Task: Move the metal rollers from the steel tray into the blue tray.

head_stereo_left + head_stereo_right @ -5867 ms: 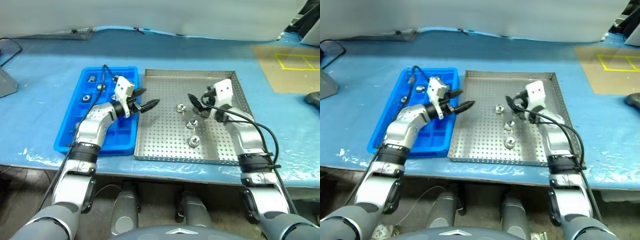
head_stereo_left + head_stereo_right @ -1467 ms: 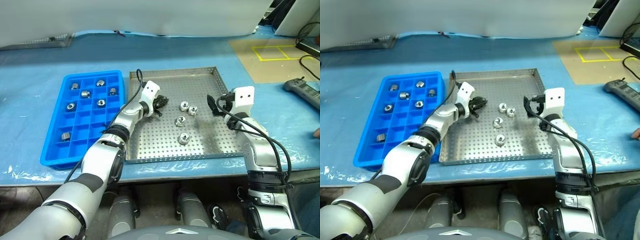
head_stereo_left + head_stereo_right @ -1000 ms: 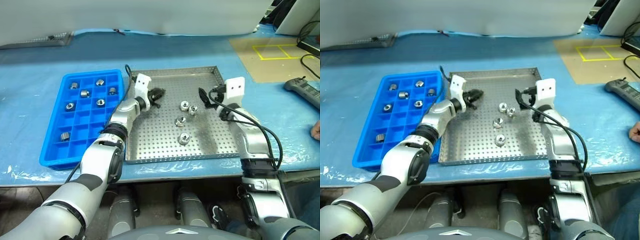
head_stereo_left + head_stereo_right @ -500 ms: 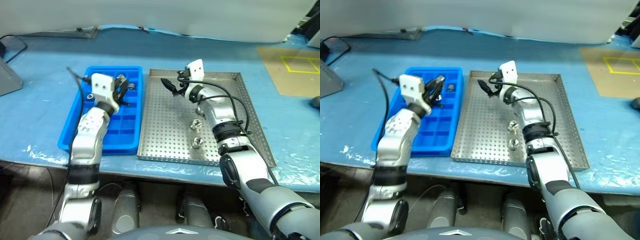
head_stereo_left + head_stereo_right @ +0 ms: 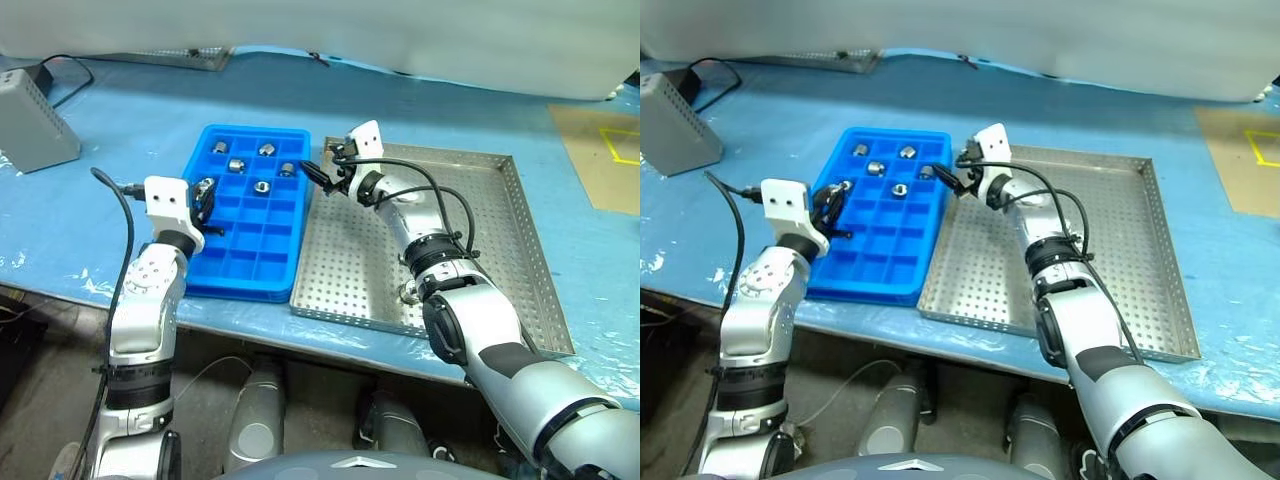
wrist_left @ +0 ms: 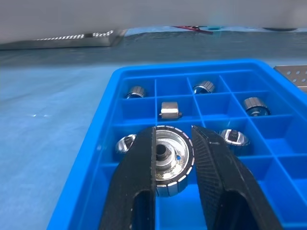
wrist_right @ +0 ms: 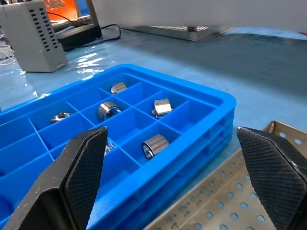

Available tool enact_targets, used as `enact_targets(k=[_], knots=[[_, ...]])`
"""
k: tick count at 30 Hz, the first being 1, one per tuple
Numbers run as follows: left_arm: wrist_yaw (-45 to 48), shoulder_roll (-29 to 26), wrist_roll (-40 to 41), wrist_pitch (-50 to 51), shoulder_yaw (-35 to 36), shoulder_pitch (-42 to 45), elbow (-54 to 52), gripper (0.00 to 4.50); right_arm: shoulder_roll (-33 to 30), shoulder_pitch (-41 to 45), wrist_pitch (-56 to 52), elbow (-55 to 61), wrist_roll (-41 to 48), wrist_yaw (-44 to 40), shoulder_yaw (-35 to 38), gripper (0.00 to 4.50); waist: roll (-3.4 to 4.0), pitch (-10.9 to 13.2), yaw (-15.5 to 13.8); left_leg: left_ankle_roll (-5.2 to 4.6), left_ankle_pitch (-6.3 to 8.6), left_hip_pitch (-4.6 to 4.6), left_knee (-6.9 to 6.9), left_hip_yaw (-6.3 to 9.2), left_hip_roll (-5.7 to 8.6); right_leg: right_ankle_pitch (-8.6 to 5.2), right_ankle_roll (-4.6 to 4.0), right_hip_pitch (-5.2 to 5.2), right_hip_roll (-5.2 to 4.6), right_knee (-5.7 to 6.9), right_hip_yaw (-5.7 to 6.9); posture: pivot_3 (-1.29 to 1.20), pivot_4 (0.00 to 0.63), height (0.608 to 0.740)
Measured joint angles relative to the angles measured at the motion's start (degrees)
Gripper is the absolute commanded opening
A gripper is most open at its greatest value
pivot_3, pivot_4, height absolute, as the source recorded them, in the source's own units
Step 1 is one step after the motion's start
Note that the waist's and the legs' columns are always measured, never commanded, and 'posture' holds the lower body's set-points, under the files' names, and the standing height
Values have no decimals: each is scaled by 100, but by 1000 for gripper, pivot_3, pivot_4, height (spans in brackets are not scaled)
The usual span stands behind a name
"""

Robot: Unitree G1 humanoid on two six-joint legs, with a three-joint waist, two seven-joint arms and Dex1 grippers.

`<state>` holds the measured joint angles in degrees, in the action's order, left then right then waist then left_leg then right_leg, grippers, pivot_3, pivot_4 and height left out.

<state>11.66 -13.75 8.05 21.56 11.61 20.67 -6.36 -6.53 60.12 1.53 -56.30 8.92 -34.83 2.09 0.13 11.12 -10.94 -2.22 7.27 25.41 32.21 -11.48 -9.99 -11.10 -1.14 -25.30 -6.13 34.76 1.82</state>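
Note:
My left gripper (image 6: 171, 140) is shut on a shiny metal roller (image 6: 169, 160) and hovers over the left side of the blue tray (image 5: 255, 250). Several rollers (image 5: 237, 165) lie in the tray's far compartments. My right gripper (image 5: 325, 180) stands open and empty at the far-left corner of the steel tray (image 5: 470, 220), right beside the blue tray's edge. Its wide-spread fingers (image 7: 81, 177) frame the blue tray (image 7: 206, 103) and rollers (image 7: 155, 145). One roller (image 5: 407, 293) peeks out beside my right forearm on the steel tray.
A grey vented box (image 5: 30, 120) with a cable sits at the far left of the blue-covered table. A perforated metal plate (image 5: 190, 57) lies along the back edge. A brown mat with yellow tape (image 5: 600, 150) is at the right.
The view has swung left. My left gripper closed on its roller at the blue tray. My right gripper swung left to the steel tray's far-left corner.

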Motion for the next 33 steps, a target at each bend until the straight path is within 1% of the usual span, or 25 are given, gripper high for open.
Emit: enact_targets(k=[3,6,13,15,17,19,22,24,25,28,31,33], knots=[[5,-26,-13,-145,-25,212,603,806,-19,-115,-13,114,-2,12,0,4500,0,0,61,1,-1,5,1,0,-1,0,0,-5,1,-3,0,317,150,740],[16,-28,-13,-217,-44,252,984,806,-94,-245,-61,290,-6,22,0,4500,-1,0,104,0,-1,10,1,-1,-2,-1,1,-11,2,-4,0,313,150,740],[57,-11,-8,-290,-117,234,1038,806,-172,-281,-126,440,-49,109,-3,4500,-1,0,99,2,-2,3,3,-2,-9,-1,-1,-5,4,2,4,305,150,740],[55,23,3,-289,-123,207,1016,1516,-173,-281,-128,440,-66,127,-3,4500,-1,0,96,2,-2,1,4,-2,-7,-1,-1,-3,3,2,3,300,150,740],[30,54,24,-279,-155,165,960,2025,-176,-281,-128,440,-84,131,-4,4500,-1,0,99,2,-2,1,4,-2,-7,-1,-2,-2,3,2,3,278,150,740],[14,131,89,-265,-173,148,925,2698,-181,-281,-128,440,-98,138,-4,4500,-1,0,95,2,-3,1,4,-3,-8,-1,-2,-2,3,2,4,278,150,740],[215,244,334,-262,-196,195,915,2698,-257,-329,-153,573,-106,169,-4,4500,-1,0,98,2,-3,3,7,-5,-7,-1,-2,-2,3,2,3,133,150,740],[631,249,560,-323,-244,409,1035,2698,-409,-470,-232,854,-104,227,6,4500,-1,0,98,2,-4,3,10,-8,-7,-1,-2,3,3,2,3,34,150,740],[962,231,687,-386,-312,611,1149,2698,-521,-602,-328,1093,-98,263,36,4500,-1,0,100,1,-4,1,12,-11,-6,-1,-2,5,3,2,1,34,150,740],[2005,161,931,-626,-606,1162,1632,2698,-790,-1113,-715,2005,-36,416,192,4500,-2,0,180,-4,-5,-10,18,-24,7,-1,-1,18,0,3,-14,-178,150,740],[3445,106,995,-915,-1143,1741,2520,2698,-1204,-1957,-1247,3318,21,734,452,4500,-4,-1,346,-13,-6,-20,21,-35,22,-1,2,28,-4,-2,-35,-307,150,740],[4328,148,971,-1102,-1499,2117,3309,2698,-1439,-2590,-1636,4179,31,1009,731,4500,-6,-2,511,-15,-7,-20,23,-42,23,1,5,28,-4,-6,-42,-385,150,740]])
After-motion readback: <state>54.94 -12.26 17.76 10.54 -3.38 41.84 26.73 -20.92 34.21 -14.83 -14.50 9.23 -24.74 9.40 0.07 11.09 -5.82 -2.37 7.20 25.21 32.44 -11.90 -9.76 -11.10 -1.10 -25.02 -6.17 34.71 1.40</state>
